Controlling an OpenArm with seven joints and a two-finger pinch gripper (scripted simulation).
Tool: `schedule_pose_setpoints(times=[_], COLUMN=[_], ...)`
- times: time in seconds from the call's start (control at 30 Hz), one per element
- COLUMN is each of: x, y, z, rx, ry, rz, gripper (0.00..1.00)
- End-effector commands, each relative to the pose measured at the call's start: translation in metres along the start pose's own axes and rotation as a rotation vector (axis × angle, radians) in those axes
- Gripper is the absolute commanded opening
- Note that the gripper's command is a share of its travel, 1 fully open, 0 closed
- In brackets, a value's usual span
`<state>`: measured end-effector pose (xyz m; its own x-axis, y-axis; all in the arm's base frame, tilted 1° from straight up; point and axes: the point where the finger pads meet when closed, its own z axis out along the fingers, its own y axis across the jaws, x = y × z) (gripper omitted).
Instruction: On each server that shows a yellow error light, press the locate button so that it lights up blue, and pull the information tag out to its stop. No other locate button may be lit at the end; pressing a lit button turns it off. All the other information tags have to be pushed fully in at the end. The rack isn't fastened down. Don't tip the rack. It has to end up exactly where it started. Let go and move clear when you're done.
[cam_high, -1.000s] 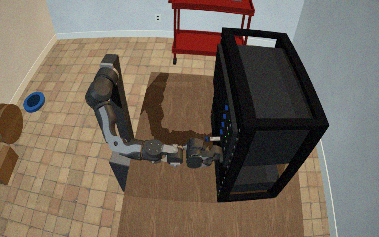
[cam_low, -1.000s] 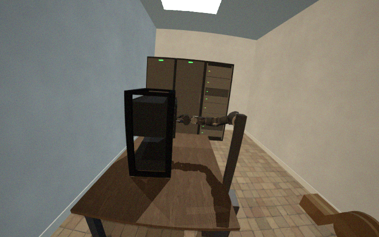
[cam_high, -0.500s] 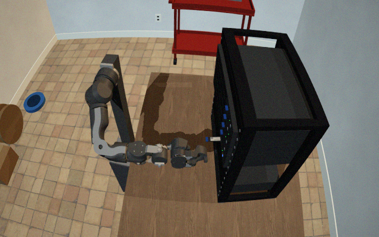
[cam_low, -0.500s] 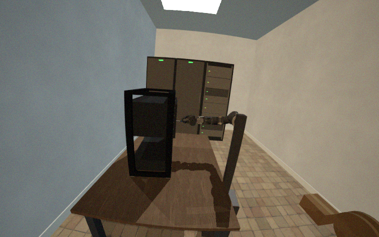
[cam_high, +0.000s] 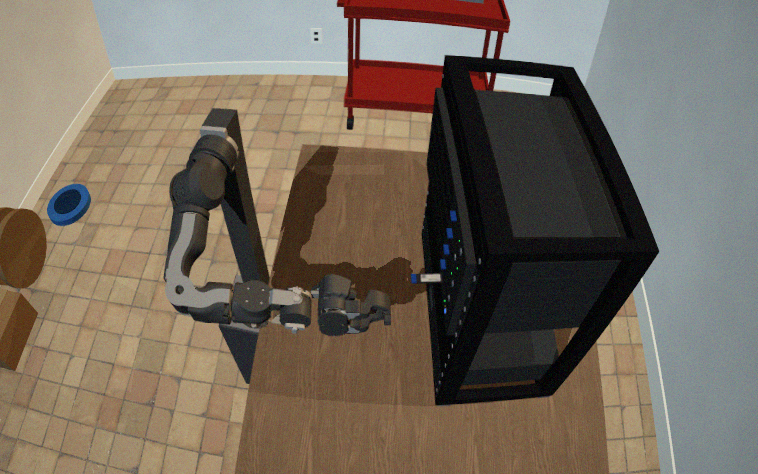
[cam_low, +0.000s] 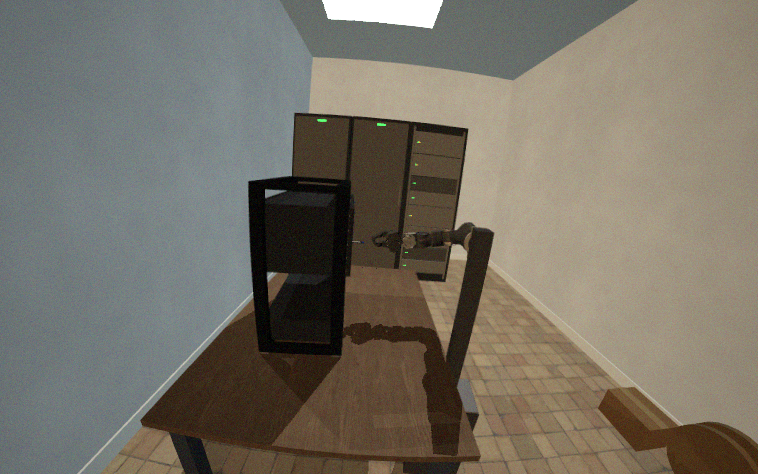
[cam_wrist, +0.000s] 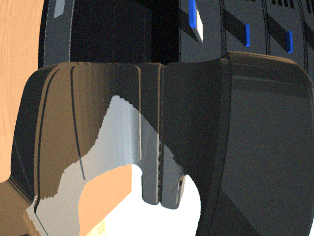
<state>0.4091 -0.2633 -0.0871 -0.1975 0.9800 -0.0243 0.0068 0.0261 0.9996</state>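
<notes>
The black server rack (cam_high: 525, 234) stands on the wooden table (cam_high: 363, 335), with its front facing my arm. One information tag (cam_high: 426, 277), white with a blue end, sticks out of the front. It also shows in the wrist view (cam_wrist: 194, 20). Other blue tags (cam_high: 450, 223) higher up sit flush. A small blue light (cam_high: 444, 309) glows lower on the front. I see green lights (cam_high: 458, 242) but cannot make out any yellow one. My gripper (cam_high: 385, 314) is shut and empty, a short way back from the rack front and below the pulled tag. Its closed fingers fill the wrist view (cam_wrist: 160, 181).
The arm's dark pedestal (cam_high: 240, 223) stands at the table's left edge. A red cart (cam_high: 419, 50) is behind the rack. A blue bowl (cam_high: 68, 203) and wooden objects (cam_high: 19, 245) lie on the floor at left. Tall server cabinets (cam_low: 380, 190) line the far wall.
</notes>
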Motion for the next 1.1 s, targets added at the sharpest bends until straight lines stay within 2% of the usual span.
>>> schedule_pose_setpoints(times=[0.0,0.27,0.63,0.83,1.07], x=[0.000,-0.001,-0.004,-0.005,-0.004], y=[0.004,0.005,0.005,0.005,0.004], z=[0.000,-0.004,-0.045,-0.053,-0.054], rx=[-0.014,-0.018,-0.024,-0.024,-0.022], ry=[-0.002,-0.004,-0.004,-0.005,-0.005], rz=[0.005,0.003,0.002,0.002,0.004], gripper=[0.00,0.00,0.00,0.00,0.00])
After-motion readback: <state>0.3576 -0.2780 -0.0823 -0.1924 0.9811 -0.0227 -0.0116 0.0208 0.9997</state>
